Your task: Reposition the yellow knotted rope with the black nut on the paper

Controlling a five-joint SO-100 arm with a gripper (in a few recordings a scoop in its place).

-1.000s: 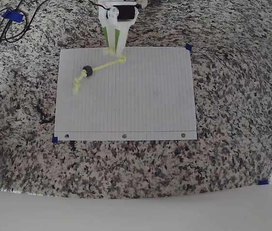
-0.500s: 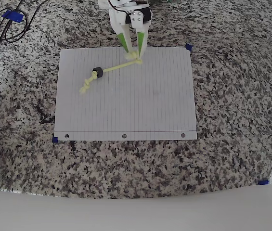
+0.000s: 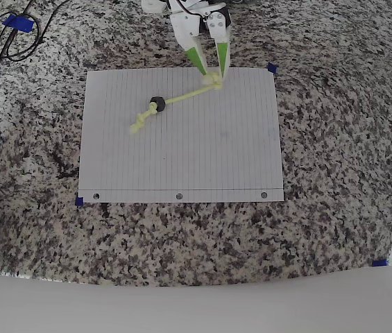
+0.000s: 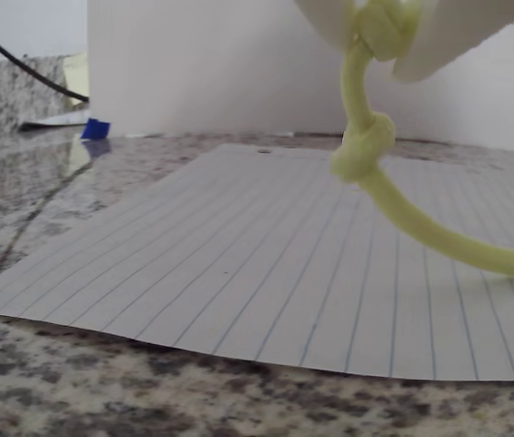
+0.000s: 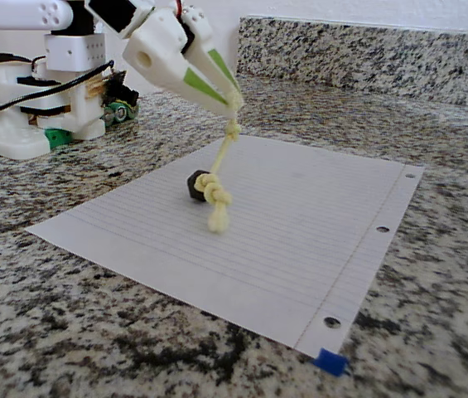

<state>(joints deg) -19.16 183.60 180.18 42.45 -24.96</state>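
Since the earlier overhead frames the gripper (image 3: pixel 216 75) has carried its end of the yellow knotted rope (image 3: pixel 182 98) rightward along the paper's (image 3: pixel 196 159) far edge, and the black nut (image 3: pixel 156 105) with the trailing knot has slid right after it, from near the sheet's left side toward its upper middle.

The white-and-green fingers (image 5: pixel 205 83) are pinched together on the rope's top knot; in the wrist view that knot (image 4: pixel 384 20) sits wedged between the two pale finger tips, with a second knot hanging just below it and the cord curving away to the right. In the fixed view the rope (image 5: pixel 224 157) rises steeply from the sheet to the gripper (image 5: pixel 232 98), so this end is lifted while the other rests on the paper (image 5: pixel 316 232).

In the overhead view the rope's long axis runs diagonally, from the held end at upper right down to the free knot at lower left. The nut lies on the paper, on the cord just beside the lower knot; the fixed view shows the nut (image 5: pixel 196 184) touching the sheet.

The held end hangs close to the paper's far edge, right of its middle. The lined sheet is bare below and to the right of the rope, toward the punched holes (image 3: pixel 179 196) along the near edge. Granite countertop (image 3: pixel 334 139) surrounds the sheet, with blue tape tabs (image 3: pixel 272 68) at its corners.
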